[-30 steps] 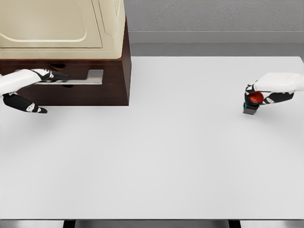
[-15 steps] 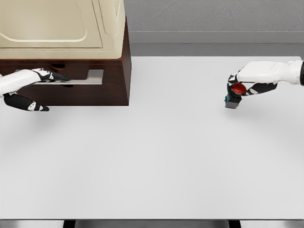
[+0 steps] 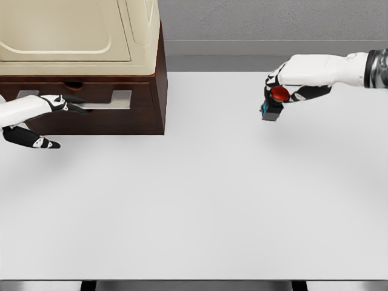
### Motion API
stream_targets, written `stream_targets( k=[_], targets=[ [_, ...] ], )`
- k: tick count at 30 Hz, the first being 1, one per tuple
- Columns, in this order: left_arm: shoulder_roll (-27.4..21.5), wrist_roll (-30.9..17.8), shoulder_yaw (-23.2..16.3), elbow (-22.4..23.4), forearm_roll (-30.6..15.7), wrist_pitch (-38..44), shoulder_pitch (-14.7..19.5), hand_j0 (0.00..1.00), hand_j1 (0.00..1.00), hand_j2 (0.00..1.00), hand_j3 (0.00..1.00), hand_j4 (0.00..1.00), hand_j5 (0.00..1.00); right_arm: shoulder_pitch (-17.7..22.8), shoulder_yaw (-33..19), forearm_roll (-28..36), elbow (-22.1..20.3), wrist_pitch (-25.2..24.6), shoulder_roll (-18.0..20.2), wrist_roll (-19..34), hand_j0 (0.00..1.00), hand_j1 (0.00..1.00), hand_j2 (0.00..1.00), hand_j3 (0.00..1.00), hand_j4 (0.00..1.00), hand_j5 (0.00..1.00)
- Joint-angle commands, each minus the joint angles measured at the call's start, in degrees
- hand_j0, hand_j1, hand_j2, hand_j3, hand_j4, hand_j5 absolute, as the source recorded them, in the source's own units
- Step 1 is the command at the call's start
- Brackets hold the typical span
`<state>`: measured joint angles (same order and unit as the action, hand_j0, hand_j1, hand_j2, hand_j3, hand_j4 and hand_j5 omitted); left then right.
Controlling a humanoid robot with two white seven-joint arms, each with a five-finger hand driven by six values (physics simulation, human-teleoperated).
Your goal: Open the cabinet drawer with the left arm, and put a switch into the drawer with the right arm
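The dark brown cabinet [image 3: 145,115] stands at the table's back left, and its drawer [image 3: 97,90] carries a long silver handle [image 3: 118,100]. My left hand [image 3: 60,105] reaches in from the left with its fingers laid along that handle and its thumb spread out below. The drawer front looks flush or barely out. The switch [image 3: 271,108], a dark block with a red round button, hangs above the table at the right of centre. My right hand [image 3: 284,85] is shut on it from above.
A cream appliance [image 3: 73,30] sits on top of the cabinet. The white table [image 3: 200,200] stretches wide between the cabinet and my right hand. A grey wall ledge [image 3: 273,48] runs behind the table.
My right hand has carried the switch leftward and slightly up, toward the cabinet. My left hand has moved a little toward the front of the table.
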<state>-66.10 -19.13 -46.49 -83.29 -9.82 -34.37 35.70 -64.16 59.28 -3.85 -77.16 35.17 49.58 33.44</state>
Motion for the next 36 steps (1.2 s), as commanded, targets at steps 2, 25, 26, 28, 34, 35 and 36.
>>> stream_targets(
  k=[2,25,26,28,34,35,36],
  targets=[
    [-0.70,-0.55,-0.53,-0.65,-0.55,-0.63,-0.01,0.86,0.86,0.86,0.86,0.86,0.86,-0.62,0.05,1.83,-1.77,-0.17,-0.89,0.13,0.45,0.45,0.45,0.45,0.45,0.45],
    [-3.77,-0.55,-0.53,-2.41,-1.43,-0.63,0.08,0.82,0.82,0.82,0.82,0.82,0.82,-5.63,0.58,3.50,-3.09,-0.17,-8.80,-0.04,0.46,0.46,0.46,0.46,0.46,0.46],
    [-4.21,-0.55,-0.53,-2.76,-1.87,-0.63,0.08,0.82,0.82,0.82,0.82,0.82,0.82,-5.98,0.58,3.50,-3.00,-0.17,-9.06,-0.04,0.46,0.46,0.46,0.46,0.46,0.46],
    [-4.39,-0.55,-0.53,-3.11,-2.13,-0.63,0.08,0.81,0.81,0.81,0.81,0.81,0.81,-6.15,0.58,3.59,-2.91,-0.17,-10.11,-0.13,0.46,0.46,0.46,0.46,0.46,0.46],
    [-4.83,-0.55,-0.53,-3.20,-2.13,-0.63,-0.01,0.79,0.79,0.79,0.79,0.79,0.79,-7.82,0.58,3.59,-2.91,-0.17,-12.75,-0.04,0.46,0.46,0.46,0.46,0.46,0.46],
    [-4.83,-0.55,-0.53,-3.37,-2.13,-0.63,-0.01,0.79,0.79,0.79,0.79,0.79,0.79,-8.17,0.58,3.59,-2.91,-0.17,-13.37,-0.04,0.46,0.46,0.46,0.46,0.46,0.46],
    [-4.92,-0.55,-0.53,-3.55,-2.13,-0.63,-0.01,0.79,0.79,0.79,0.79,0.79,0.79,-8.53,0.66,3.50,-2.91,-0.17,-13.72,0.04,0.46,0.46,0.46,0.46,0.46,0.46]
  ],
)
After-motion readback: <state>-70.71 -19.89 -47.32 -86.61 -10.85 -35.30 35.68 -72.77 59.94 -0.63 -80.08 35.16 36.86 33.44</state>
